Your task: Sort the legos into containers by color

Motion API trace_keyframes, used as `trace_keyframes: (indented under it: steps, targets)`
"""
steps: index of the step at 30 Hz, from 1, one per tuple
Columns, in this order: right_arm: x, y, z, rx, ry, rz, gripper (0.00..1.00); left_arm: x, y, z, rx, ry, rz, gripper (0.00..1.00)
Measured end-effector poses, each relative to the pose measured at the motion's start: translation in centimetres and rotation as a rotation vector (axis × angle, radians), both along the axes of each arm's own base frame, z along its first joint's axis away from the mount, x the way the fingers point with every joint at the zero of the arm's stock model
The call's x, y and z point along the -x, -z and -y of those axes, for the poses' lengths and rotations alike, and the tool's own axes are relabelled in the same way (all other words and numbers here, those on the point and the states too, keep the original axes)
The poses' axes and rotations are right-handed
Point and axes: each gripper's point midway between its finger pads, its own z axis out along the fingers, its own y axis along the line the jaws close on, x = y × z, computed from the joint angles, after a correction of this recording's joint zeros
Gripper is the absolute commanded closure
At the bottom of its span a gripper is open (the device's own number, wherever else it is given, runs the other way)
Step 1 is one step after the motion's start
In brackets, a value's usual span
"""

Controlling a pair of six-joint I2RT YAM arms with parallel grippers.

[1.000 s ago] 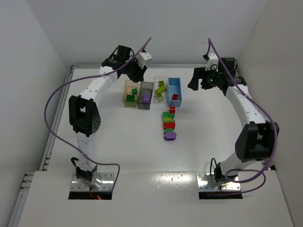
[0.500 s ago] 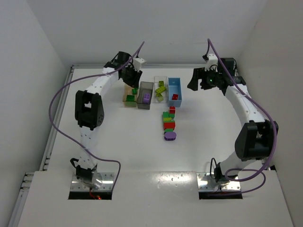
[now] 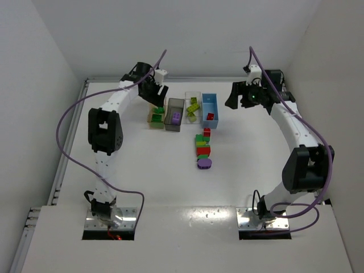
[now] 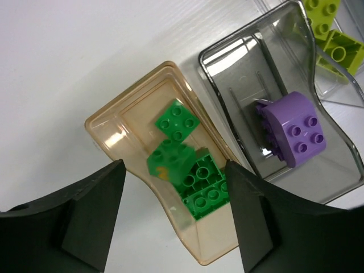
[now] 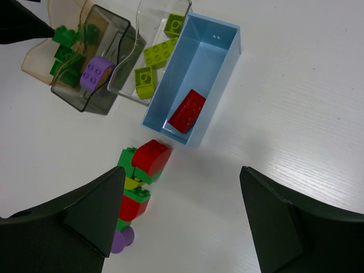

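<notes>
L: I'm hovering my left gripper (image 4: 175, 166) spread, pinching nothing, above tan bin (image 4: 114, 128) | dark green bricks (image 4: 177, 120) lying inside it | purple brick (image 4: 298, 128) sitting in grey bin (image 4: 239, 68) | R: I'm holding my right gripper (image 5: 182, 170) spread, empty, over bare table just right of blue bin (image 5: 213, 51)

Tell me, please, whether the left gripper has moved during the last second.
Yes. The left gripper has shifted left in the top view, ending over the far end of the tan bin.
</notes>
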Motion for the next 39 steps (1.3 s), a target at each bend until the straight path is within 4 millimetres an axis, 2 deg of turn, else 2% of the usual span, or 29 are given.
trace_keyframes:
  steps: [4, 6, 10, 13, 17, 20, 22, 24, 26, 31, 33, 35, 37, 39]
  targets:
    - [0.0, 0.0, 0.0, 0.002, -0.002, 0.001, 0.18, 0.0, 0.1, -0.3, -0.002, -0.007, -0.002, 0.17]
    - [0.0, 0.0, -0.1, 0.006, -0.012, 0.005, 0.18, 0.2, 0.2, 0.2, 0.025, 0.023, -0.003, 0.17]
    - [0.6, 0.2, -0.9, 0.035, -0.097, 0.028, 0.18, 2.8, -0.5, 1.6, 0.112, 0.111, -0.026, 0.17]
    - [2.7, 1.2, -2.6, 0.090, -0.244, 0.034, 0.20, 4.8, -3.7, 2.4, 0.180, 0.164, 0.002, 0.17]
    - [8.3, 3.3, -7.2, 0.197, -0.556, 0.042, 0.21, 6.9, -10.3, 3.0, 0.246, 0.214, 0.120, 0.17]
    - [12.2, 4.5, -10.1, 0.246, -0.753, 0.040, 0.32, 8.9, -14.5, 3.0, 0.278, 0.242, 0.212, 0.17]
    - [13.0, 4.9, -10.8, 0.267, -0.815, 0.044, 0.43, 10.4, -15.4, 2.8, 0.288, 0.249, 0.231, 0.17]
    - [12.7, 5.4, -10.9, 0.281, -0.837, 0.045, 0.44, 11.6, -15.1, 2.5, 0.291, 0.247, 0.220, 0.17]
    - [11.5, 6.2, -11.0, 0.291, -0.837, 0.032, 0.49, 12.2, -14.1, 2.3, 0.292, 0.238, 0.193, 0.17]
    - [7.2, 8.7, -10.8, 0.350, -0.746, -0.027, 0.61, 13.2, -11.6, 1.9, 0.288, 0.210, 0.123, 0.17]
    - [5.2, 8.9, -10.9, 0.366, -0.694, -0.047, 0.56, 13.4, -11.0, 1.7, 0.282, 0.198, 0.113, 0.17]
    - [4.2, 8.7, -11.0, 0.364, -0.641, -0.060, 0.50, 13.6, -10.8, 1.5, 0.277, 0.189, 0.115, 0.17]
    - [4.2, 8.3, -11.2, 0.343, -0.577, -0.092, 0.50, 13.8, -10.9, 1.3, 0.274, 0.177, 0.122, 0.17]
    - [4.8, 7.5, -11.7, 0.296, -0.496, -0.134, 0.40, 13.6, -11.3, 1.2, 0.272, 0.170, 0.139, 0.17]
